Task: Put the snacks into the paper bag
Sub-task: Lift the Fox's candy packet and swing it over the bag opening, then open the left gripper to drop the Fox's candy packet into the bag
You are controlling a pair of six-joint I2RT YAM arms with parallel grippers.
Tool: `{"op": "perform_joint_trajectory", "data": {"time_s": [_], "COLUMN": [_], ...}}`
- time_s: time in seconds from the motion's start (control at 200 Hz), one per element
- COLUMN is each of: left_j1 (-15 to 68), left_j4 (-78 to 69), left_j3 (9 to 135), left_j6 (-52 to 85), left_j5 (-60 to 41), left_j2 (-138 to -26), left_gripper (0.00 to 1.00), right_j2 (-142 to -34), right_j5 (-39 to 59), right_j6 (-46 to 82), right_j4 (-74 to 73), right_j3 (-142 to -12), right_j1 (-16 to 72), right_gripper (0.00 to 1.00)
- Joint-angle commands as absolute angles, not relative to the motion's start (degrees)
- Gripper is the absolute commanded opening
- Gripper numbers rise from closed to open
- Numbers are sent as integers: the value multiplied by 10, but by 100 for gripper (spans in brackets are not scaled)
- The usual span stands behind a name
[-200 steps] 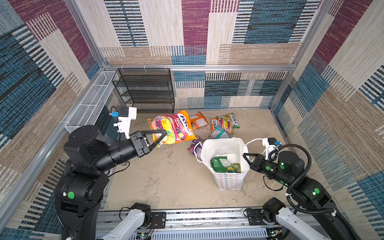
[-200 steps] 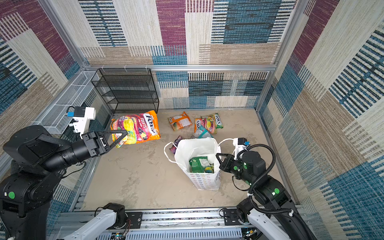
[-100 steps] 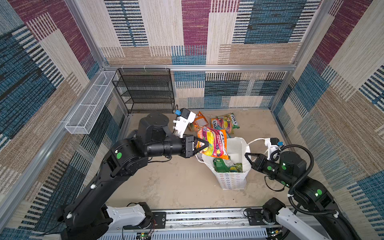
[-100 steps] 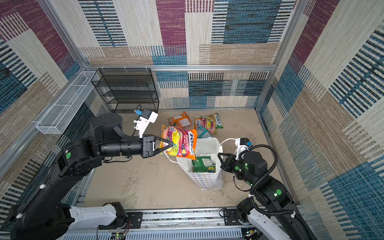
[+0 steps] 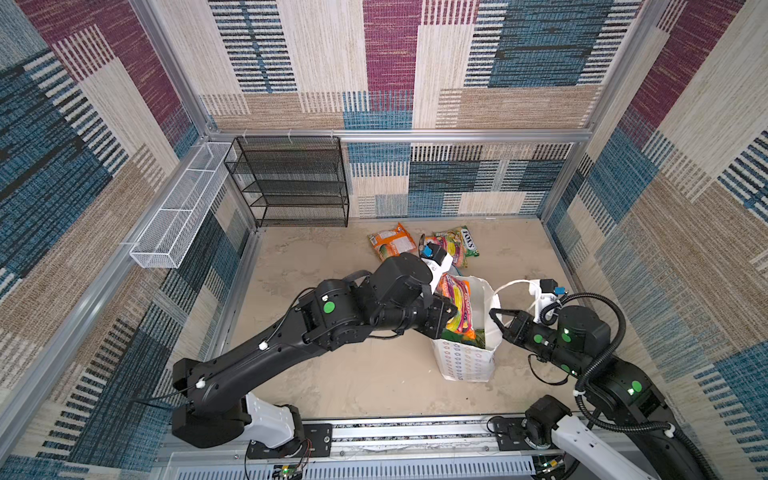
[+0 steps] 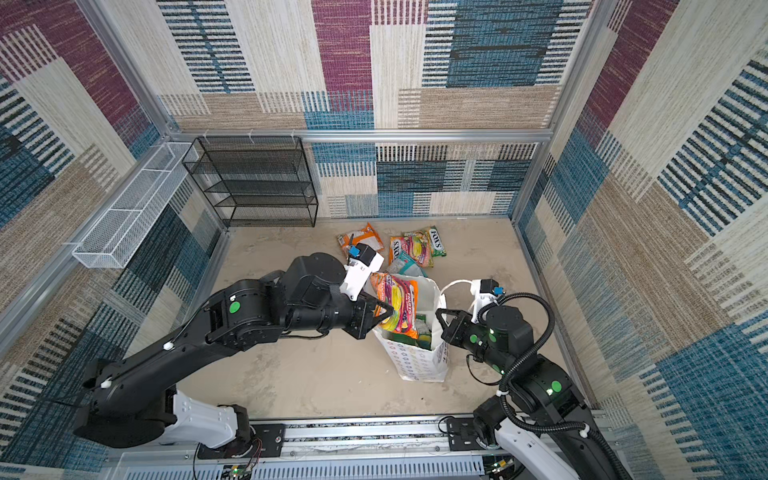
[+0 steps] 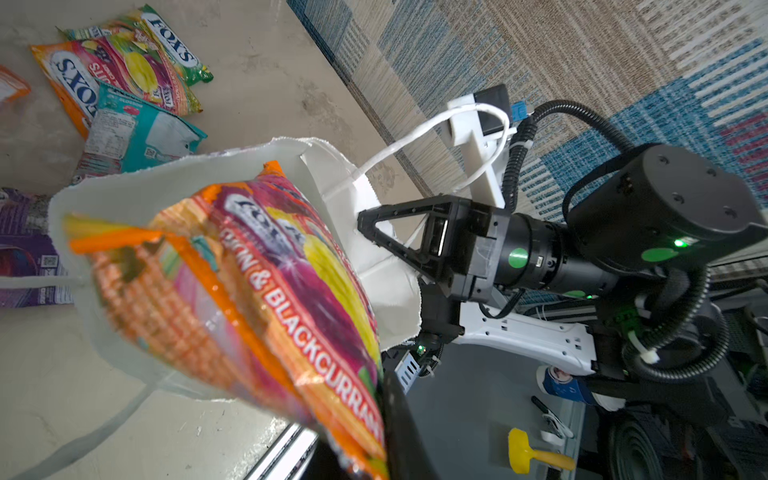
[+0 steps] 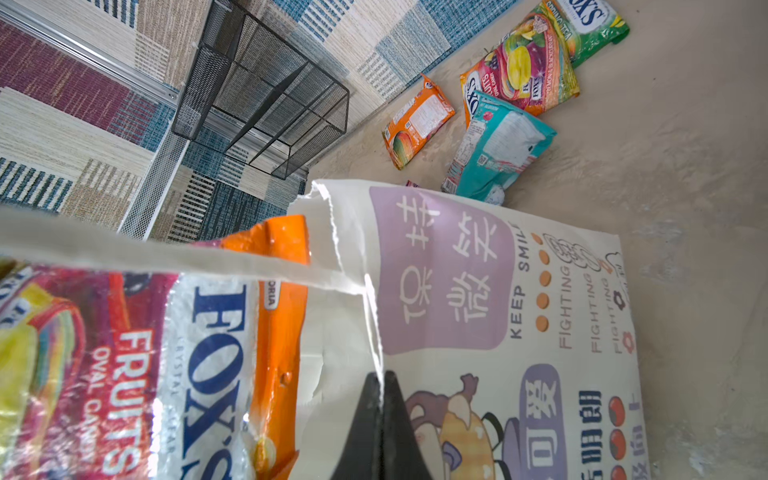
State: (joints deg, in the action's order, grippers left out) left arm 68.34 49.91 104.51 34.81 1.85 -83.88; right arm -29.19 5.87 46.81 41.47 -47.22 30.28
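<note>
Two grips, both clenched. Left gripper (image 6: pixel 386 311): clamped on left edge of big packet (image 6: pixel 397 301), reaching in from the left. Packet tilted, long axis near to far, near end dipping into bag (image 6: pixel 419 361) mouth, far end above far rim. Right gripper (image 5: pixel 497 316): pinched shut on bag's right rim, holding mouth open. Farther out, on floor (image 5: pixel 332 374) beyond bag: orange packet (image 5: pixel 390 242), fruit packet (image 5: pixel 451 249), teal packet (image 6: pixel 405 264). Probably next: let go, straight drop into bag.
</note>
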Motion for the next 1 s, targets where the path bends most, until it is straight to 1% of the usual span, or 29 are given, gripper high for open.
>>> {"op": "perform_joint_trajectory", "data": {"time_s": [0.0,0.15,0.29,0.441,0.696,0.876,0.911,0.946,0.997], "left_j1": [686,695,711,717,716,715,715,713,710], "left_j4": [494,505,509,505,511,501,497,496,501], "left_j3": [1079,1098,1097,1100,1113,1110,1110,1112,1117], "left_j6": [314,311,309,289,301,302,302,302,306], "left_j5": [71,55,67,62,48,68,70,70,71], "left_j2": [-873,-916,-927,-951,-999,-1024,-1027,-1031,-1036], "left_gripper": [0,0,0,0,0,0,6,15,30], "right_j2": [-284,-289,-294,-302,-300,-297,-296,-296,-295], "right_j5": [67,71,60,70,68,61,59,57,54], "right_j6": [480,481,475,474,479,477,476,476,476], "right_j4": [379,380,391,377,373,382,384,386,388], "right_j3": [-470,-484,-498,-493,-489,-488,-488,-488,-487], "right_j1": [303,303,304,303,303,304,304,304,304], "right_gripper": [0,0,0,0,0,0,0,0,0]}}
